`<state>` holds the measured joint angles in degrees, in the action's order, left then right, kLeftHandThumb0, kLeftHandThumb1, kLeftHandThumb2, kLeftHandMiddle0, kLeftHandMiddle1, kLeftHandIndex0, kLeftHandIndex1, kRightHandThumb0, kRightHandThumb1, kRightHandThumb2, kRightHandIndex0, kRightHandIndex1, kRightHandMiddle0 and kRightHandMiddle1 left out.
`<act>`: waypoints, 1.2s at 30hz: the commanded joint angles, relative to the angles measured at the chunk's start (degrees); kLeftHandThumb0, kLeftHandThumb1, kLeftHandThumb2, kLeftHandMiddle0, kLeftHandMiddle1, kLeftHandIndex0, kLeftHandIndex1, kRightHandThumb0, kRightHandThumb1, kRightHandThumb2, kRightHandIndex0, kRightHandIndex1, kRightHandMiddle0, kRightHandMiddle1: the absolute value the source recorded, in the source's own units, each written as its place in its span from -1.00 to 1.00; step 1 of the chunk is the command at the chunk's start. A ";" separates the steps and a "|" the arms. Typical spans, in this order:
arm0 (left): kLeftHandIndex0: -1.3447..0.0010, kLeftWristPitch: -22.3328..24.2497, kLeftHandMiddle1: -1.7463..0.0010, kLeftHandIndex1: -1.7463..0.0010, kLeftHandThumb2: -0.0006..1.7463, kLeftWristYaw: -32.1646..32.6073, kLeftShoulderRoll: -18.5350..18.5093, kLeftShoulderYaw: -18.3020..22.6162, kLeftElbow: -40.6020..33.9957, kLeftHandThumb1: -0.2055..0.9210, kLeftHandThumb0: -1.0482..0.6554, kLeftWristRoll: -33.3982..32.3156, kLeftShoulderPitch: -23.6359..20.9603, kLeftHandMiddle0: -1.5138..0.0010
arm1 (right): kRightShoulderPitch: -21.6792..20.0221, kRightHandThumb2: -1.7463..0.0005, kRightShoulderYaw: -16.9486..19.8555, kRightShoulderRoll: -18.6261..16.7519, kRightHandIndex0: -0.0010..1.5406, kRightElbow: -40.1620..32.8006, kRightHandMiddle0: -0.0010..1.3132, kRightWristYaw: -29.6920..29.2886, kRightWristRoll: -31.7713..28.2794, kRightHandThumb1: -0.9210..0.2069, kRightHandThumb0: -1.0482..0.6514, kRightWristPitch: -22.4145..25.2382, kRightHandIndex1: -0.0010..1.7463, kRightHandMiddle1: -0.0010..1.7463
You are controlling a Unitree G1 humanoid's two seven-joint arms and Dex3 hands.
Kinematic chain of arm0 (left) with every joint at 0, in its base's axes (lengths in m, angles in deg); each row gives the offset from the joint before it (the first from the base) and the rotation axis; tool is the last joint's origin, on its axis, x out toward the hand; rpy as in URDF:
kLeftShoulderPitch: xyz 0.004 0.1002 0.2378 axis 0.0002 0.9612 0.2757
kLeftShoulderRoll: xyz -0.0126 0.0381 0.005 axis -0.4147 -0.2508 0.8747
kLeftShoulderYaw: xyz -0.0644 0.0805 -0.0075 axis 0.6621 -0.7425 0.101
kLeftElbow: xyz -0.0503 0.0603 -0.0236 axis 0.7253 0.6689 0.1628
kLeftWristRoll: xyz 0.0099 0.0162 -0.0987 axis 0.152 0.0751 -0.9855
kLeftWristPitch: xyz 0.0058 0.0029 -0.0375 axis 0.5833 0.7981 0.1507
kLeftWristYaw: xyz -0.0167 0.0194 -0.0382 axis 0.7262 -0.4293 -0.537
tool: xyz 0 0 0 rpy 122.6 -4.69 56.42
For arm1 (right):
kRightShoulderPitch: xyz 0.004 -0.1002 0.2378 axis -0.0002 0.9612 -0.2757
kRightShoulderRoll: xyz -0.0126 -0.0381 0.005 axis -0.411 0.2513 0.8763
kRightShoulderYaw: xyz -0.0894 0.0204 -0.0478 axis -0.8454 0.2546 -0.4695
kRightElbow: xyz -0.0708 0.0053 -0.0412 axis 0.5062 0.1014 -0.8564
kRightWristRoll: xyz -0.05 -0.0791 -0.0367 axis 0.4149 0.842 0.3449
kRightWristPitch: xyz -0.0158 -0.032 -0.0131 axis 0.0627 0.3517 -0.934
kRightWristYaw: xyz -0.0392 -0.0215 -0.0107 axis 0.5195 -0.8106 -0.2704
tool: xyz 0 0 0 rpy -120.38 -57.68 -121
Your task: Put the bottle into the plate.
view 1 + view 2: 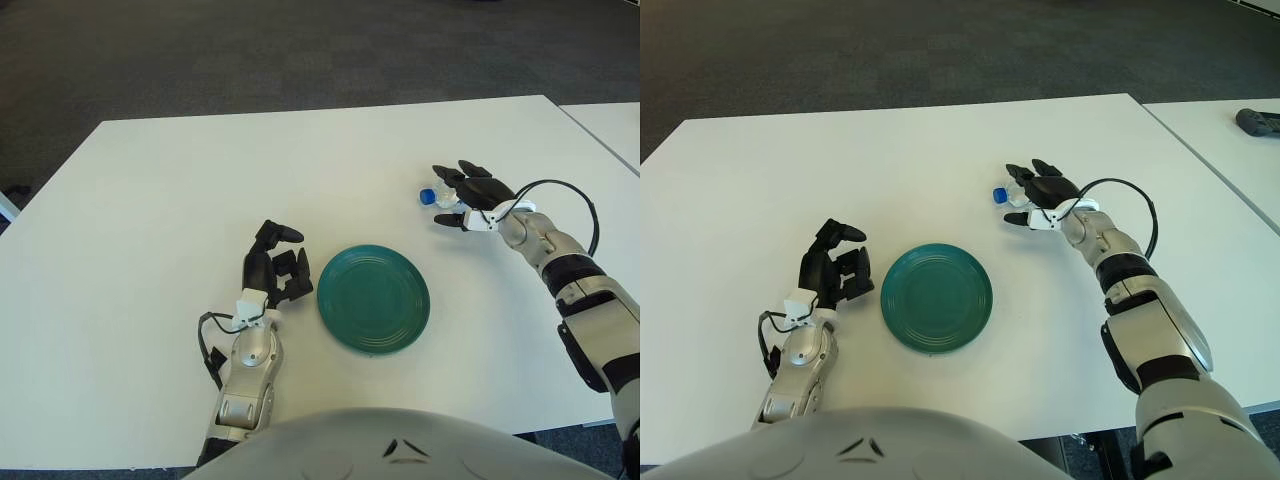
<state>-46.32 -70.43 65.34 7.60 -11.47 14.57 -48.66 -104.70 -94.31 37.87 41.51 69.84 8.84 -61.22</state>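
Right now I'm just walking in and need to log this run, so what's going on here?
A humanoid robot is going for a small bottle with a blue cap lying on the white table. Its right hand is at the bottle with fingers spread around it, but a firm grip isn't evident yet. The green plate, where the bottle should go, holds nothing. The left hand shows idle just left of the plate, fingers curled.
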 commanded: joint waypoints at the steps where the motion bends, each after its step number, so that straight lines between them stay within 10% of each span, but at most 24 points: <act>1: 0.07 -0.90 -1.00 -1.00 0.52 -0.07 2.45 -0.19 -0.24 -0.08 -0.34 -0.70 0.54 -0.76 | 0.67 0.34 -0.30 -0.78 -0.87 0.43 -0.95 0.50 -0.46 -1.00 -1.00 -1.31 -0.98 -0.86; 27: 0.09 -1.76 -1.00 -1.00 0.50 -0.75 2.17 -0.02 -0.20 -0.06 -0.34 -2.41 0.27 -0.75 | -3.62 0.45 -1.52 -4.60 -0.72 9.74 -1.00 -0.58 -0.33 -1.00 -1.00 1.12 -0.98 -0.40; 34: 0.09 -1.62 -1.00 -1.00 0.50 -0.56 2.15 -0.12 -0.59 -0.06 -0.34 -2.06 0.57 -0.74 | -3.90 0.60 -2.08 -4.81 -0.50 10.57 -1.00 -2.72 -0.38 -1.00 -0.94 0.33 -0.88 0.21; 36: 0.09 -1.52 -1.00 -1.00 0.50 -0.43 2.26 -0.20 -0.75 -0.06 -0.34 -1.96 0.59 -0.74 | -3.85 0.67 -2.24 -4.83 -0.58 10.74 -1.00 -4.44 -0.13 -1.00 -0.87 -0.20 -0.29 0.54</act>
<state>-47.49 -71.01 65.34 7.62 -11.54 12.46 -48.41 -109.73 -95.70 33.74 50.79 66.11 7.91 -61.08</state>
